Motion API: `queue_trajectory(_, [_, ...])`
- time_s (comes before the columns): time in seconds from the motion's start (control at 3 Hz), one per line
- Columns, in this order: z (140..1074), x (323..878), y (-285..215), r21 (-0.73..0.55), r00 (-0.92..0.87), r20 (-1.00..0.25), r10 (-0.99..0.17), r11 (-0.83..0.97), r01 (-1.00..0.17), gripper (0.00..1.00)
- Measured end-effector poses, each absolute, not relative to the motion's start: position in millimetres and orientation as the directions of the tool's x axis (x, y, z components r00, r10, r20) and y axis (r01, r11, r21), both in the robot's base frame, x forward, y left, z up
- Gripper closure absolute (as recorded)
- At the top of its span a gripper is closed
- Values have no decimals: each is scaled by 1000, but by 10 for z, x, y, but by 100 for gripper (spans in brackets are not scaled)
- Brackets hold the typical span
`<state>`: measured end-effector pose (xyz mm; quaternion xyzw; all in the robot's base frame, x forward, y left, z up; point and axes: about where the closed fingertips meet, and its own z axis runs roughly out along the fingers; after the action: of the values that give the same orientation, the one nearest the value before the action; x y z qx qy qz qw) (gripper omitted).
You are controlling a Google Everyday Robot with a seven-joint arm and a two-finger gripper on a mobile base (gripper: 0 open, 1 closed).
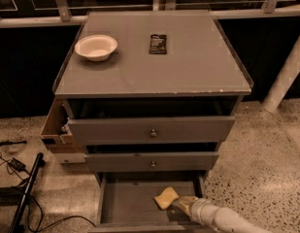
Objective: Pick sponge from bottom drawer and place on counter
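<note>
The pale-yellow sponge (166,197) lies on the grey floor of the pulled-out bottom drawer (125,203), right of its middle. My gripper (181,203) reaches in from the lower right on a white arm, and its tip is right against the sponge's right edge. The counter (188,67) is the large flat grey cabinet top above, with a pale front edge.
A white bowl (95,47) sits at the counter's back left and a black packet (158,43) at its back middle. Two wider drawer fronts with knobs (153,133) stand partly open above the bottom drawer. Cables and a dark pole (23,193) lie on the floor at left.
</note>
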<state>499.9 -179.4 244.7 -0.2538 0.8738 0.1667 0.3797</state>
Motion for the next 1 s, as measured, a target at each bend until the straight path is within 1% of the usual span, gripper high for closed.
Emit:
queue_trajectory(0.67, [2202, 5074, -1749, 94, -579, -745, -332, 806, -584, 27])
queue_trajectory(1.0, [2082, 5099, -1722, 93, -583, -734, -348, 798, -595, 15])
